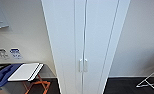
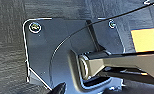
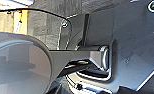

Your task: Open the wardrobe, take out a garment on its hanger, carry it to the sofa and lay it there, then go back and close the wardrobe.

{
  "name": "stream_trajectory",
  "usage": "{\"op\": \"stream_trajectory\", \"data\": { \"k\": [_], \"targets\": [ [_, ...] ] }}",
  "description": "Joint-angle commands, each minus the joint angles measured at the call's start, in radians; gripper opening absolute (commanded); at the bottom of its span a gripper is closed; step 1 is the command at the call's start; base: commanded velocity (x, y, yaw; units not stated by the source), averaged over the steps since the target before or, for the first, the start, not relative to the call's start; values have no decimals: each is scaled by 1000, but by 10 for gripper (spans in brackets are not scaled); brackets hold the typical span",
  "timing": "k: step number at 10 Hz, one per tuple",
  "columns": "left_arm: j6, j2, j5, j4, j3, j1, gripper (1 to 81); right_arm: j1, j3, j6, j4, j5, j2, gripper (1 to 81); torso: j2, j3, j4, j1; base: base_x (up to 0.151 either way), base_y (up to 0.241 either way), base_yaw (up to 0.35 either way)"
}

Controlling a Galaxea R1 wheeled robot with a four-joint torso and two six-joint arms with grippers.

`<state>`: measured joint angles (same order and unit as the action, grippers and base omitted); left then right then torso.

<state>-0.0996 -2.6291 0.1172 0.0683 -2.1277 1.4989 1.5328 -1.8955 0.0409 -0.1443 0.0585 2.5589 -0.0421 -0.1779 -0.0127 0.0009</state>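
The wardrobe stands straight ahead in the head view, tall, narrow and white. Both of its full-height doors are closed. A pair of small vertical white handles sits side by side at the seam between the doors, low in the picture. The two wrist views look down on dark carpet and parts of the robot itself.
At the lower left stands a folding rack with orange legs bearing a white board, next to a blue object. A metal frame stands at the lower right. White walls flank the wardrobe; the floor is dark carpet.
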Motion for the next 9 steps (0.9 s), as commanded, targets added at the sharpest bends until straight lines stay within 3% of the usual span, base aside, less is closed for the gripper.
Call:
{"op": "stream_trajectory", "data": {
  "k": [1,9],
  "targets": [
    [-2,18,-54,13,15,-29,811,-35,35,-9,-23,-57,-26,811,0,0,0,0,133,0,0],
    [-2,20,-56,13,15,-29,811,-39,49,-9,-26,-59,-36,811,0,0,0,0,113,0,0]
  ]
}}
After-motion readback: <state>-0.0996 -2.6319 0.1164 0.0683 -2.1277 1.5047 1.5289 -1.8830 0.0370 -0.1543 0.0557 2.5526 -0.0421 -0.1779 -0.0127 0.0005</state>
